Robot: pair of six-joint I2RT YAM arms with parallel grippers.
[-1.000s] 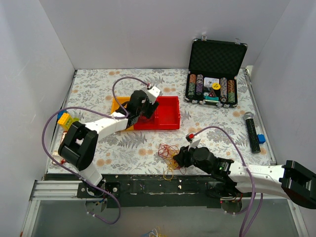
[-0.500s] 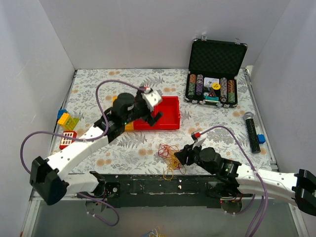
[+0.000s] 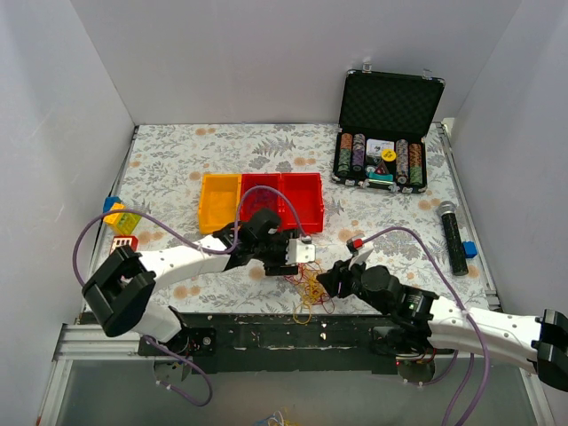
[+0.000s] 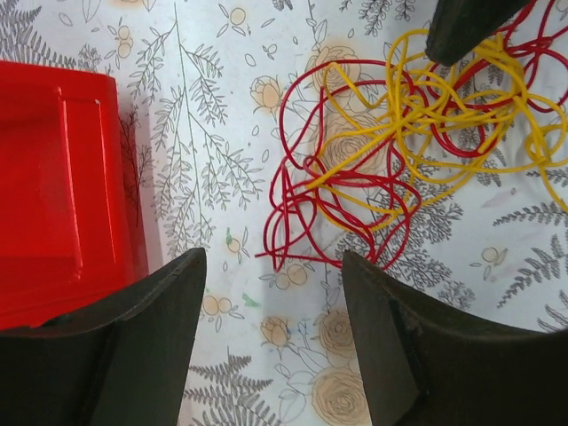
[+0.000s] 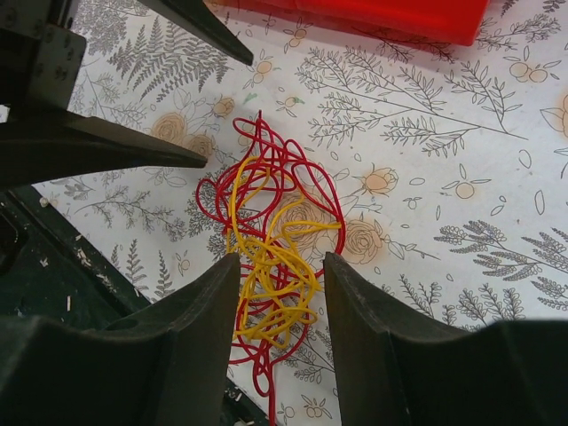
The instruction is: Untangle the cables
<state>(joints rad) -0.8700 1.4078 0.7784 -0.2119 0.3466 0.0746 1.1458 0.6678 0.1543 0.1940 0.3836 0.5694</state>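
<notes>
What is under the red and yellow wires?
Only the flowery table cover shows through the loops of the cables. The right gripper straddles the yellow bunch, and its fingers hide the cover beneath them.

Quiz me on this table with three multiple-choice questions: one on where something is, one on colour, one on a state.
1. Where do the cables lie?
A. On the floor
B. On the cloth, just on the near side of the red tray
C. Hanging on the wall

2. What colours are they?
A. Red and yellow
B. Green and white
C. Black and blue

3. How is the black case?
A. Shut
B. Upside down
C. Open

Answers:
1 B: the top view shows the tangle on the flowered cloth, outside the tray.
2 A: both wrist views show red and yellow strands looped together.
3 C: its top stands upright and rows of chips show inside.
</notes>
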